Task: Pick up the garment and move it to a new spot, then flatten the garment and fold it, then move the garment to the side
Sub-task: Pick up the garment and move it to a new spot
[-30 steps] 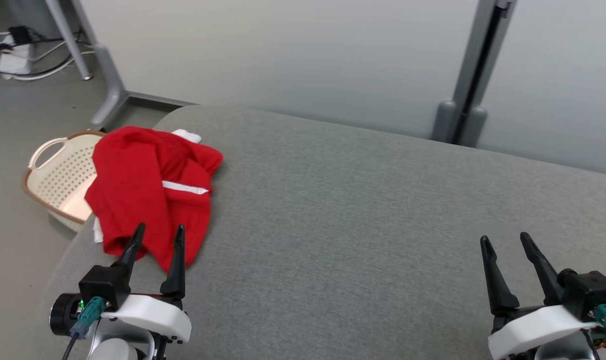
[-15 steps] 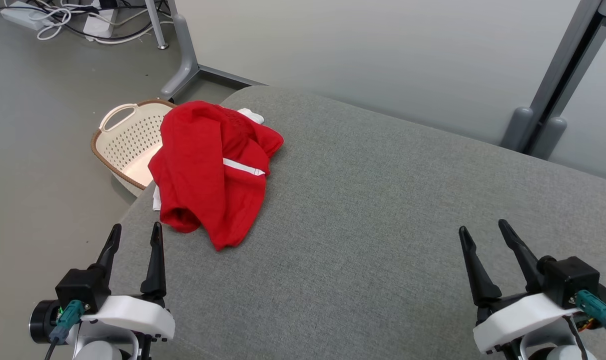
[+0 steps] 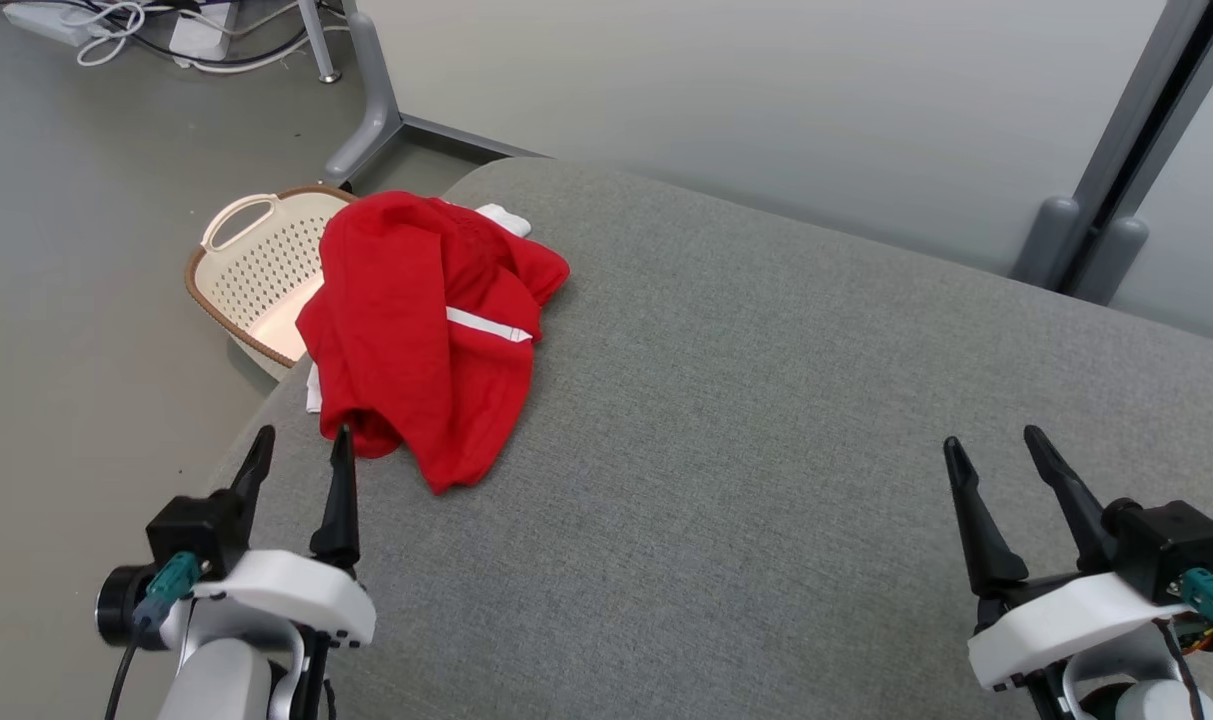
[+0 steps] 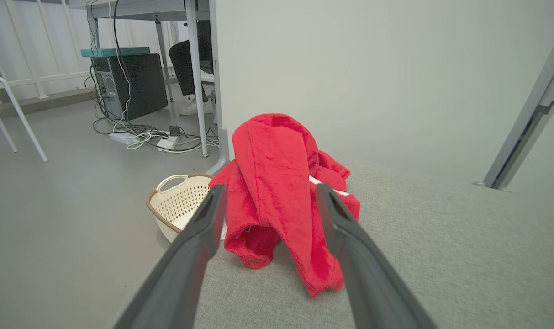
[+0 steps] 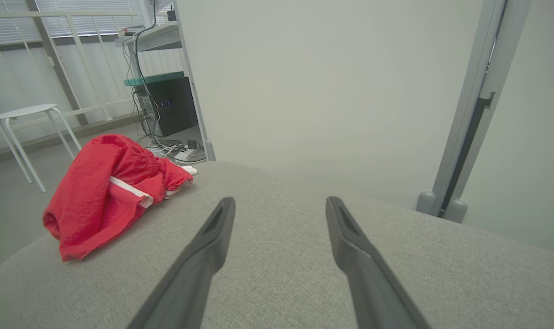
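A red garment (image 3: 421,330) with a white stripe lies bunched at the far left corner of the grey padded table (image 3: 766,420). The left wrist view has the garment (image 4: 277,183) straight ahead between the fingers, and the right wrist view has the garment (image 5: 103,196) off to the left. My left gripper (image 3: 301,447) is open, its tips just short of the garment's near edge and holding nothing. My right gripper (image 3: 996,445) is open and empty over bare table at the lower right.
A cream perforated basket (image 3: 251,280) stands on the floor beside the table's left corner, partly behind the garment. Cables and a power strip (image 3: 86,20) lie on the floor farther off. A grey post (image 3: 1116,170) rises behind the table at the right.
The head camera has swung, shifting the whole picture. My left gripper has drawn closer to the garment's near edge than half a second ago. Both grippers stay open.
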